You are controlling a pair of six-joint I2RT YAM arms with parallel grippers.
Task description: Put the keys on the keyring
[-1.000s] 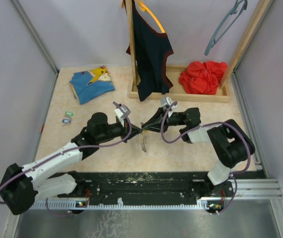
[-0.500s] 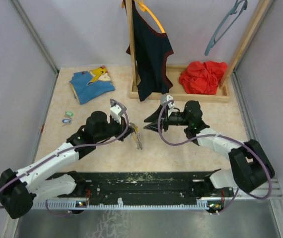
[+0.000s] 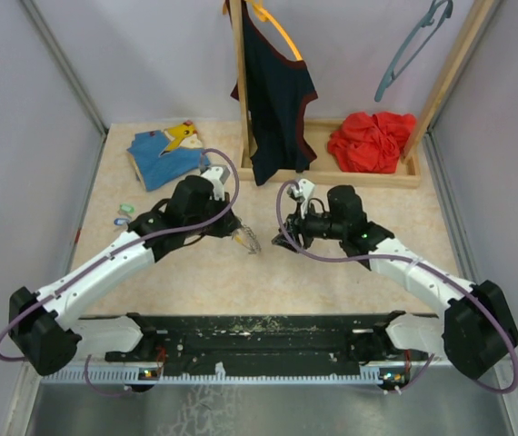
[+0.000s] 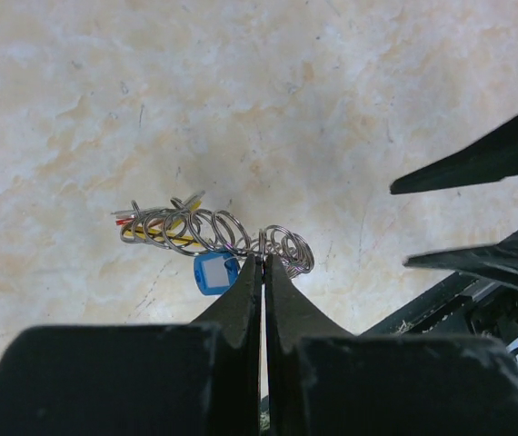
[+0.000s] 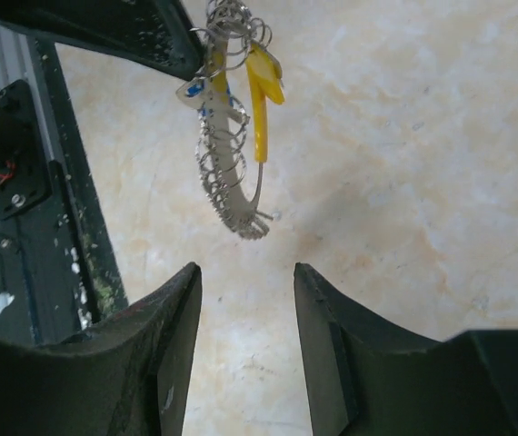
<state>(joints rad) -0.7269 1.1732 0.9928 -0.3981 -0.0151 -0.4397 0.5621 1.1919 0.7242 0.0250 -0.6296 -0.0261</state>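
The keyring (image 4: 214, 232) is a string of thin wire loops with a yellow tag (image 5: 261, 91) and a small red piece (image 4: 124, 221). A small blue tag (image 4: 215, 272) hangs among the loops. My left gripper (image 4: 263, 259) is shut on one end of the ring and holds it above the table (image 3: 252, 243). Just to the right, my right gripper (image 5: 245, 272) stands open with nothing in it, its fingertips a little short of the ring's dangling end (image 5: 241, 213). The keys, one mint green (image 3: 124, 209) and one blue (image 3: 121, 221), lie on the table at the far left.
A folded blue garment (image 3: 168, 154) lies at the back left. A wooden rack (image 3: 332, 177) stands at the back, with a dark top (image 3: 277, 100) hanging from it and a red cloth (image 3: 373, 141) on its base. The black base rail (image 3: 259, 331) runs along the near edge.
My right gripper has let go of the keyring, opened and drawn back to the right. The left gripper still holds the ring and has shifted slightly left.
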